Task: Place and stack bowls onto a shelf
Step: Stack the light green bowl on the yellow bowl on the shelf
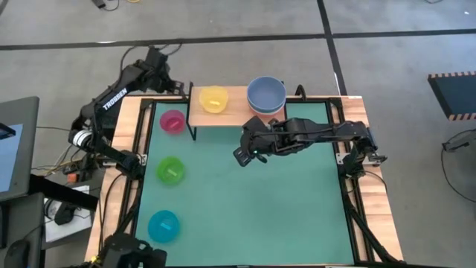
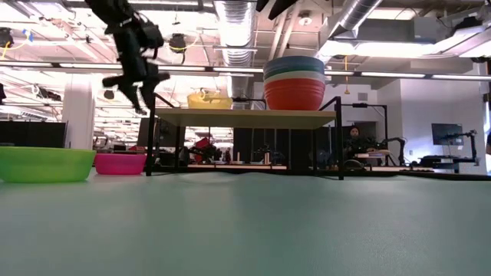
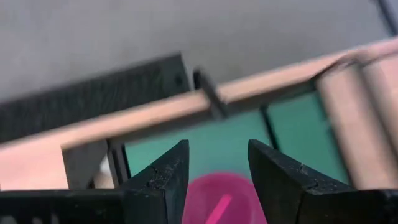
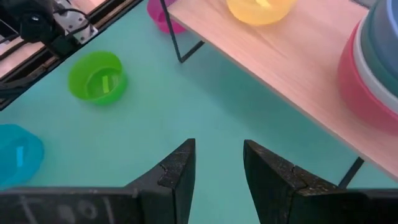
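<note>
On the green mat (image 1: 245, 201) pink (image 1: 172, 120), green (image 1: 170, 170) and cyan (image 1: 163, 225) bowls waited off the shelf (image 1: 234, 112), so I judged I next had to lower my empty, parted left gripper (image 3: 217, 168) onto pink, right gripper (image 4: 217, 163) parted, idle.

The low light-wood shelf (image 1: 236, 112) at upper centre carries a yellow plastic bowl (image 1: 214, 99) and a stack of bowls (image 1: 266, 96).
</note>
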Motion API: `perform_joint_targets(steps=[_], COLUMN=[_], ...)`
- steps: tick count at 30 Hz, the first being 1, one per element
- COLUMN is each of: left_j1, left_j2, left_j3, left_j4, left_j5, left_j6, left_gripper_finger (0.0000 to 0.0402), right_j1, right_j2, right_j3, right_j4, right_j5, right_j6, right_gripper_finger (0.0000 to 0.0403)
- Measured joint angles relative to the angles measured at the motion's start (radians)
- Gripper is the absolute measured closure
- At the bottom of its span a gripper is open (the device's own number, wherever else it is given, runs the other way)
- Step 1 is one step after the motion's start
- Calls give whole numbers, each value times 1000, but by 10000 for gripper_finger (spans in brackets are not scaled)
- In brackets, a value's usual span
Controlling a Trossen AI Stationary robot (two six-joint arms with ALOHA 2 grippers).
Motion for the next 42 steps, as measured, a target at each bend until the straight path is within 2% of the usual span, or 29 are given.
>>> perform_joint_targets(steps=[8,16,19,24,26,30,33,39,42], left_j1=[0,-11,-10,-38,-54,-94,-133,-255,-348], left_j2=[-12,-64,-94,-223,-300,-448,-532,-629,-660], left_j3=[-264,-309,-309,-309,-309,-308,-308,-308,-308], left_j4=[85,161,156,208,232,226,201,134,102], left_j5=[-15,1,53,217,252,241,271,394,406], left_j6=[-35,-101,-71,-25,-13,30,81,114,99], left_gripper_finger=[254,254,254,258,264,277,287,301,301], right_j1=[-28,-51,-58,-80,-102,-154,-184,-215,-214], right_j2=[0,0,0,0,3,5,5,20,54], right_j3=[0,0,0,0,0,-1,-1,1,0], right_j4=[-9,-7,-5,4,19,70,134,275,298], right_j5=[-20,-58,-58,-74,-110,-205,-260,-451,-537], right_j6=[-32,-71,-87,-155,-202,-272,-335,-487,-491], right_gripper_finger=[243,243,243,243,243,243,243,243,243])
